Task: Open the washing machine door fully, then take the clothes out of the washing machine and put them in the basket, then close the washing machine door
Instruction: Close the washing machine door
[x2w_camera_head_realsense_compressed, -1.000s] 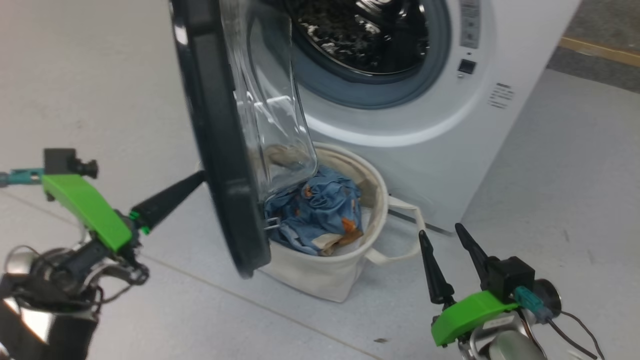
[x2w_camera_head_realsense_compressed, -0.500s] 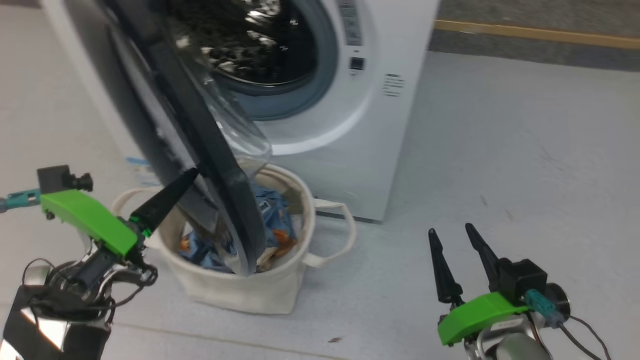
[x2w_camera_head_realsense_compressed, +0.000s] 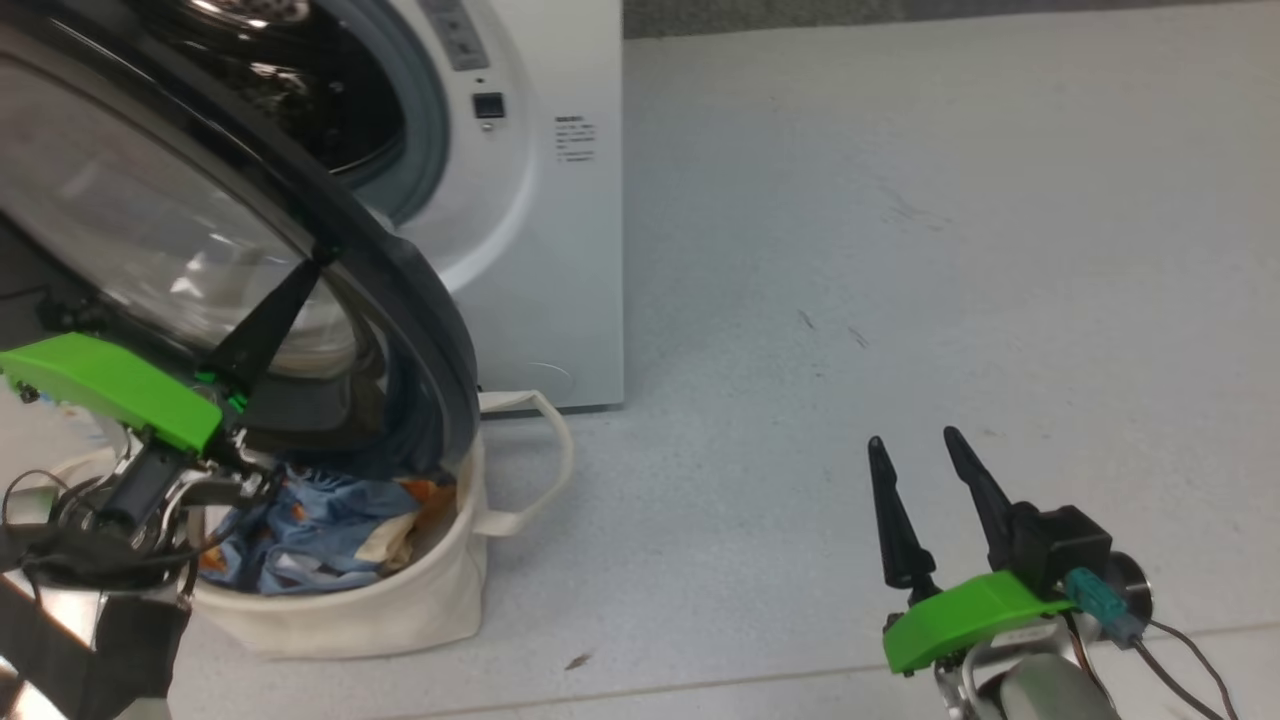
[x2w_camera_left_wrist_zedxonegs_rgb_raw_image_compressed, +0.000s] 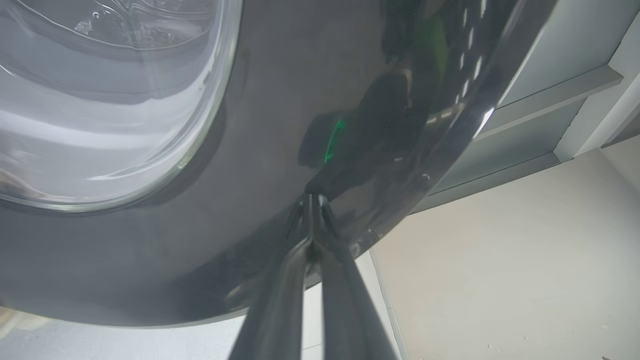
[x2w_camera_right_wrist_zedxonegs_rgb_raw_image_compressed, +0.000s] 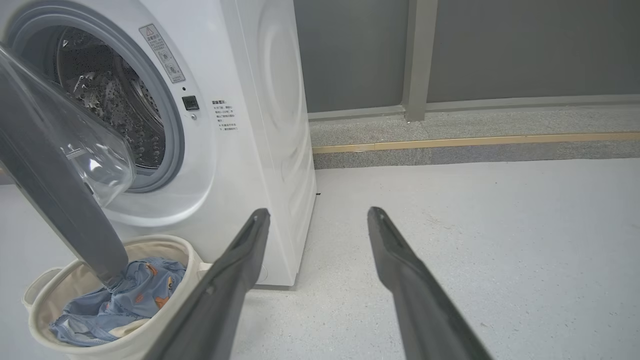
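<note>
**Door ajar over the basket, left fingertips on its rim**

- Washing machine (x2w_camera_head_realsense_compressed: 540, 250): white box standing on a pale grey floor (x2w_camera_head_realsense_compressed: 850, 250). The head view cuts off its top and left. The right wrist view shows the grey gasket and the perforated steel drum (x2w_camera_right_wrist_zedxonegs_rgb_raw_image_compressed: 110, 110). The door's bulging glass hides the lower left of the drum, so I cannot tell what lies at the bottom.
- Washing machine door (x2w_camera_head_realsense_compressed: 400, 290): partway open, angled out from the front. Its upper part runs out of frame in the head view. The glossy black rim takes up most of the left wrist view (x2w_camera_left_wrist_zedxonegs_rgb_raw_image_compressed: 250, 175), with the glass bowl at upper left. The lower edge hangs over the basket. Whether it touches the cloth below is hard to make out.
- Basket (x2w_camera_head_realsense_compressed: 400, 610): cream canvas, on the floor just in front of the machine. One loop handle sticks out toward the right. The left arm and the door hide its left side.
- Clothes (x2w_camera_head_realsense_compressed: 310, 530): light-blue cloth with orange figures, lying crumpled in the basket. The door's edge partly covers them. They show more plainly in the right wrist view (x2w_camera_right_wrist_zedxonegs_rgb_raw_image_compressed: 130, 295).
- Left gripper (x2w_camera_head_realsense_compressed: 318, 262): fingers pressed together, nothing between them. Their joined tips rest against the door's black outer rim (x2w_camera_left_wrist_zedxonegs_rgb_raw_image_compressed: 311, 200), where a green reflection shows.
- Right gripper (x2w_camera_head_realsense_compressed: 913, 440): fingers spread apart and empty. It hangs above bare floor, well apart from the machine and basket, and points toward the machine's corner (x2w_camera_right_wrist_zedxonegs_rgb_raw_image_compressed: 319, 212).
</note>
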